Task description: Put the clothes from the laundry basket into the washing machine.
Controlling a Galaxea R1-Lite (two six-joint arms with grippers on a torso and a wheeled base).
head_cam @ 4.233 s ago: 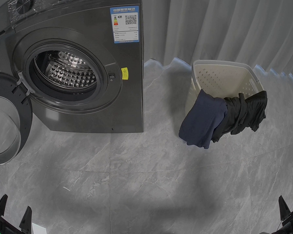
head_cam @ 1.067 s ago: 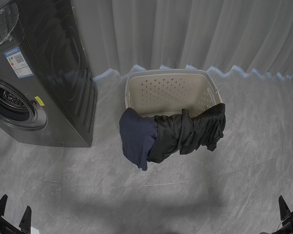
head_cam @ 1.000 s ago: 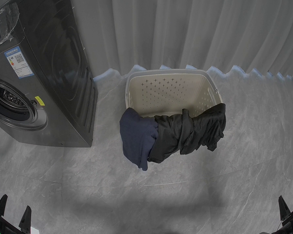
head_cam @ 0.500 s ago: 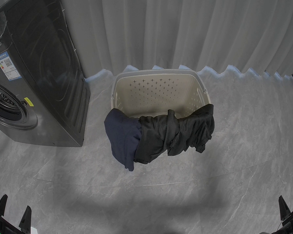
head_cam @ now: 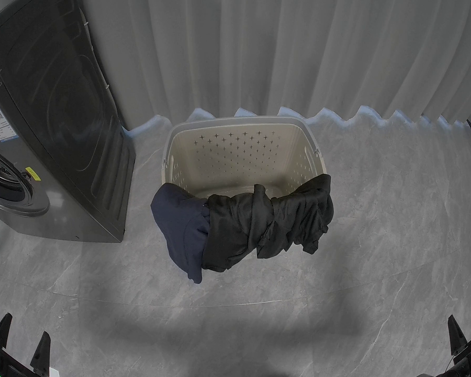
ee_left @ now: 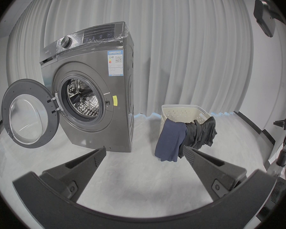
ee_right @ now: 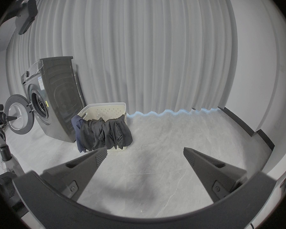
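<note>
- My left gripper (head_cam: 25, 326) at 7 o'clock and right gripper (head_cam: 466, 312) at 5: both spread wide, empty, held low. My guess: nothing is in reach yet.
- Laundry basket (head_cam: 240, 124) at 12, on the floor. Navy garment (head_cam: 180, 229) and black garment (head_cam: 267, 221) hang over its near rim, easy to pinch.
- Washing machine (head_cam: 52, 121) at 10, its door (ee_left: 28, 112) swung open, ready for loading.

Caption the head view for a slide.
Navy cloth and black cloth hang over the near rim of the laundry basket, beside the washing machine.
</note>
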